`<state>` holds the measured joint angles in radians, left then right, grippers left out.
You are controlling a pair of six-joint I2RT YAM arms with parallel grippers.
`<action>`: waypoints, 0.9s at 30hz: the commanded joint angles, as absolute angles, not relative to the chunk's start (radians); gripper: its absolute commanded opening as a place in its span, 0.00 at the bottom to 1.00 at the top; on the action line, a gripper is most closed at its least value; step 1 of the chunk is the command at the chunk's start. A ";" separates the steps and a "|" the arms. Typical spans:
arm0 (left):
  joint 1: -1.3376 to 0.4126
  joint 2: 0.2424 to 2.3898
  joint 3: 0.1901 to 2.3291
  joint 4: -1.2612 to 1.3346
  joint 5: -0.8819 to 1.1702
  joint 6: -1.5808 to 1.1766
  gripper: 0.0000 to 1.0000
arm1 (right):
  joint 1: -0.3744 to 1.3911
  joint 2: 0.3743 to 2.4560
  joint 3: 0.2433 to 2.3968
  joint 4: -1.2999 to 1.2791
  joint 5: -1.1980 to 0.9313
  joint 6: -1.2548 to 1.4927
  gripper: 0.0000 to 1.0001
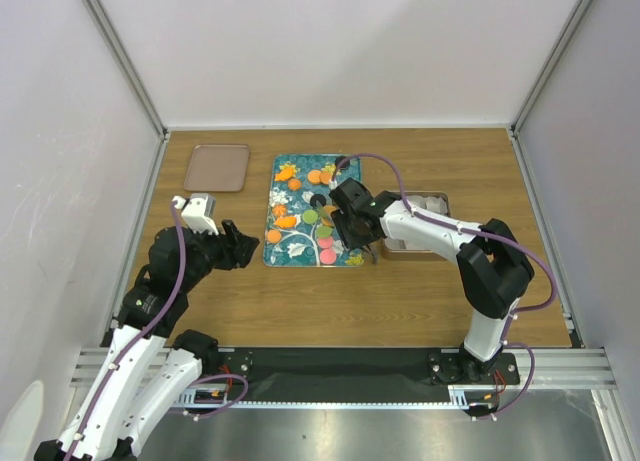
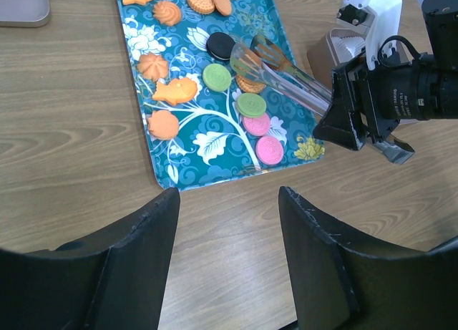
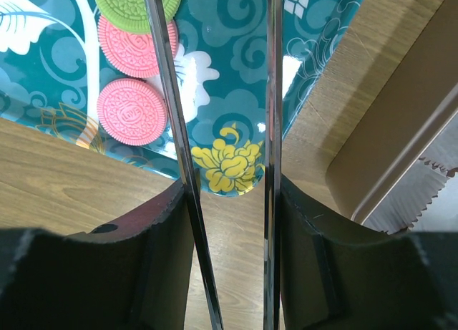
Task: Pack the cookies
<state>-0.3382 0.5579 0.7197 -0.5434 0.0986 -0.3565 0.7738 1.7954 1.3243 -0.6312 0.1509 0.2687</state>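
Note:
Cookies lie on a teal floral tray (image 1: 296, 245): green (image 2: 217, 77), pink (image 2: 270, 149), black (image 2: 220, 45) and orange (image 2: 164, 124) discs. My right gripper (image 1: 352, 231) is shut on metal tongs (image 2: 279, 69), whose two blades stand apart over the tray's near right part, above an orange-brown cookie (image 2: 249, 84). In the right wrist view the gripper (image 3: 232, 194) holds the tongs (image 3: 170, 94) beside two pink cookies (image 3: 131, 112) and a green one (image 3: 136, 1). My left gripper (image 1: 245, 246) is open and empty over bare wood left of the tray; it also shows in its wrist view (image 2: 227, 194).
A metal box with a white paper liner (image 1: 425, 203) stands right of the tray, behind my right arm. A flat brown lid (image 1: 217, 167) lies at the back left. Shaped orange biscuits (image 2: 175, 91) share the tray. White walls enclose the table.

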 commanded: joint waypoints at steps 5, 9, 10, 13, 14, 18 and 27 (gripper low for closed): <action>-0.348 0.554 0.715 -0.511 0.115 -0.336 0.63 | 0.788 1.787 1.382 -0.644 0.189 0.270 0.48; -0.350 0.557 0.715 -0.509 0.115 -0.336 0.64 | 0.792 1.795 1.382 -0.649 0.195 0.268 0.49; -0.350 0.558 0.716 -0.511 0.115 -0.336 0.64 | 0.792 1.795 1.382 -0.650 0.196 0.270 0.49; -0.350 0.558 0.715 -0.509 0.115 -0.336 0.64 | 0.792 1.799 1.381 -0.652 0.198 0.270 0.50; -0.350 0.560 0.715 -0.511 0.115 -0.336 0.64 | 0.792 1.801 1.381 -0.650 0.198 0.270 0.49; -0.350 0.561 0.715 -0.511 0.117 -0.336 0.64 | 0.792 1.801 1.378 -0.652 0.186 0.267 0.49; -0.350 0.566 0.715 -0.511 0.118 -0.336 0.64 | 0.795 1.804 1.378 -0.663 0.175 0.262 0.48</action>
